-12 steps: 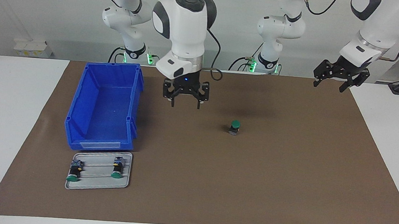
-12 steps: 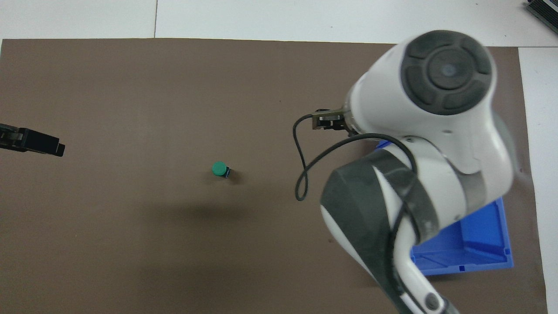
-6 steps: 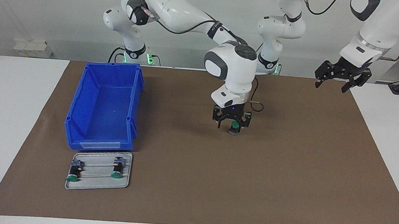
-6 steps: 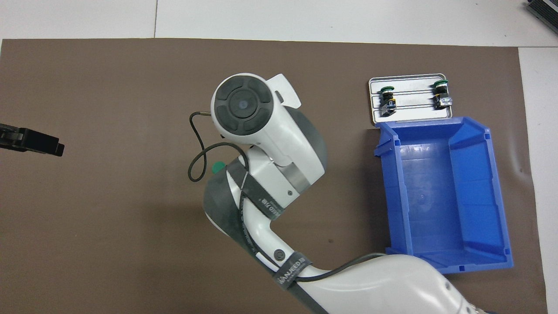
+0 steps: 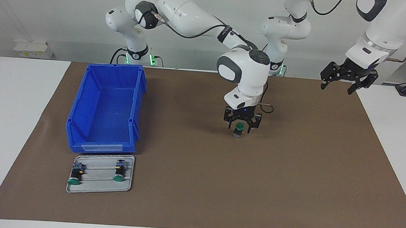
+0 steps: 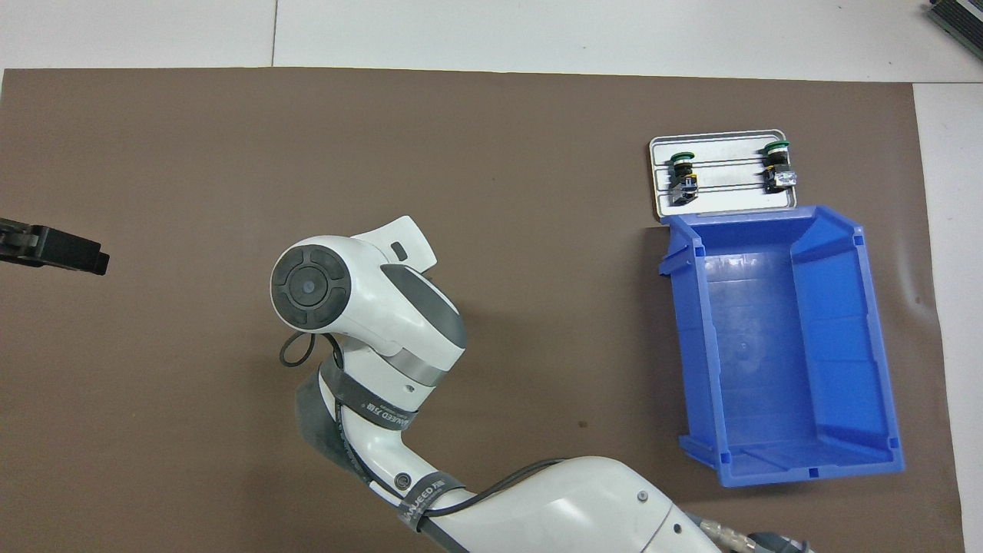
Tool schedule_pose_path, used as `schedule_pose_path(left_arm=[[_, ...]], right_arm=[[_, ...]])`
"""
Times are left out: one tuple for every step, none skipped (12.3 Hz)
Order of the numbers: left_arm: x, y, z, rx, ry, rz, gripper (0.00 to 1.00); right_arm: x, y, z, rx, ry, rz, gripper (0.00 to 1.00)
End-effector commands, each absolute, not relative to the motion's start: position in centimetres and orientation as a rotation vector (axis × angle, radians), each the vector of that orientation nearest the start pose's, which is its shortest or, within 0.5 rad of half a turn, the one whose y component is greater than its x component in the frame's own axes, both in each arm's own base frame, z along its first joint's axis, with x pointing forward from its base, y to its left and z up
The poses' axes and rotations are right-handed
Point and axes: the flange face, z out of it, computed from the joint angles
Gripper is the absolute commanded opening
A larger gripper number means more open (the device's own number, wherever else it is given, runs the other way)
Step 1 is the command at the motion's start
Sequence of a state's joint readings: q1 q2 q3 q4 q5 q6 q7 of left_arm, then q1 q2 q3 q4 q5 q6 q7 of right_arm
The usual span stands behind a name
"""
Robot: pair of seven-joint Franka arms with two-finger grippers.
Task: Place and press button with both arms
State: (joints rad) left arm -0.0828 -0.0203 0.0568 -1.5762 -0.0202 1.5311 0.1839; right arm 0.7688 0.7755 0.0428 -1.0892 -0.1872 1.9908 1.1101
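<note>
A green-capped button (image 5: 239, 126) stands upright on the brown mat (image 5: 293, 164) near the table's middle. My right gripper (image 5: 240, 129) hangs low over it, its fingers spread on either side of the green cap. I cannot tell whether it touches the button. In the overhead view the right arm (image 6: 361, 322) hides both this gripper and the button. My left gripper (image 5: 347, 80) waits open and empty in the air over the mat's edge at the left arm's end; its tip shows in the overhead view (image 6: 73, 253).
A blue bin (image 5: 105, 110) stands empty toward the right arm's end, also in the overhead view (image 6: 776, 338). Farther from the robots beside it lies a grey tray (image 5: 99, 185) with two more green buttons (image 5: 74, 176) (image 5: 119, 173).
The right arm swung from beside the blue bin to the button and lowered its gripper around the cap. The left gripper stayed nearly still.
</note>
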Motion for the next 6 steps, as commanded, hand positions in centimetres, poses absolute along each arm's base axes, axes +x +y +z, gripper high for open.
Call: schedule_pose_path(left_arm=[[53.47,-1.26,63.07,-3.130,0.328,0.031,1.00],[53.47,-1.18,63.07,-3.130,0.325,0.031,1.00],[53.47,-1.18,63.07,-3.130,0.325,0.031,1.00],[53.47,-1.18,63.07,-3.130,0.325,0.031,1.00],[53.47,-1.18,63.07,-3.130,0.325,0.031,1.00],[53.47,-1.18,63.07,-3.130,0.325,0.031,1.00]], right_arm=[[53.70,53.55,35.10,-3.094,0.339,-0.326,0.81],[53.23,53.30,34.36,-3.092,0.308,-0.328,0.80],[53.06,53.19,34.28,-3.093,0.288,-0.328,0.80],[53.06,53.19,34.28,-3.094,0.284,-0.329,0.80],[52.99,53.26,34.24,-3.093,0.279,-0.328,0.79],[52.75,53.46,34.28,-3.094,0.264,-0.329,0.79]])
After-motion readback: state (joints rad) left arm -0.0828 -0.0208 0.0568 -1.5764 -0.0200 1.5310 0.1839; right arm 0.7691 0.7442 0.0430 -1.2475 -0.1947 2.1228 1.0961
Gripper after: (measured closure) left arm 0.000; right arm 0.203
